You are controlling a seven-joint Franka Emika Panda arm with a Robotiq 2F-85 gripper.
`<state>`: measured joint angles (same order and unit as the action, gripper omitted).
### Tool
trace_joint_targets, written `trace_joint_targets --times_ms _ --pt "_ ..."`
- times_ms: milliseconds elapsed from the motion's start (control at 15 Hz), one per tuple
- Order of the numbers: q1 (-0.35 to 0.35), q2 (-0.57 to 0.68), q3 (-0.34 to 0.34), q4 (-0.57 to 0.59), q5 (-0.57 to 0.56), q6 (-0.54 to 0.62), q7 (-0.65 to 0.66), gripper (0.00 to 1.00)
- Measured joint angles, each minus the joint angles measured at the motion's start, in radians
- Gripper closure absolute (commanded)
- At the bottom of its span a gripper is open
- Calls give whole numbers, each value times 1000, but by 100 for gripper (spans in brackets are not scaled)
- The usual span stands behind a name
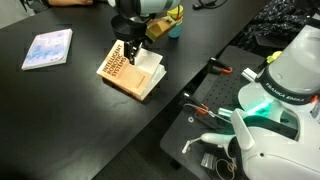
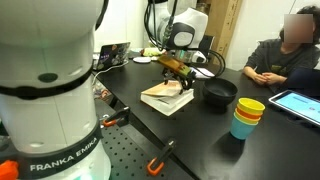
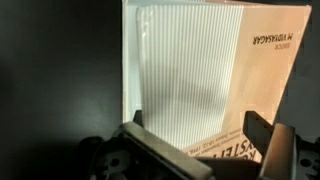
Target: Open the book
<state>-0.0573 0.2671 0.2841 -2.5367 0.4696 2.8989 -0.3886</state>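
The book lies on the black table, with a tan cover, dark red lettering and a white page area showing on its side nearer the table edge. It shows in both exterior views. My gripper hangs right over the book, fingers pointing down at it. In the wrist view the fingers stand wide apart, open. Between them lies a tan strip of cover with lettering. Beyond it is a pale striped part of the cover. The cover is lifted.
A thin pale blue booklet lies far off on the table. A black bowl and stacked yellow and blue cups stand beside the book. A person sits behind. My own base and orange-handled tools fill the table edge.
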Motion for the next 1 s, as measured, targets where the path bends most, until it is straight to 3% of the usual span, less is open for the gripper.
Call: trace_joint_targets --times_ms 600,1000 --pt "83 -143 60 1 1 -85 111 0" --pt "185 -201 67 10 142 -193 116 0"
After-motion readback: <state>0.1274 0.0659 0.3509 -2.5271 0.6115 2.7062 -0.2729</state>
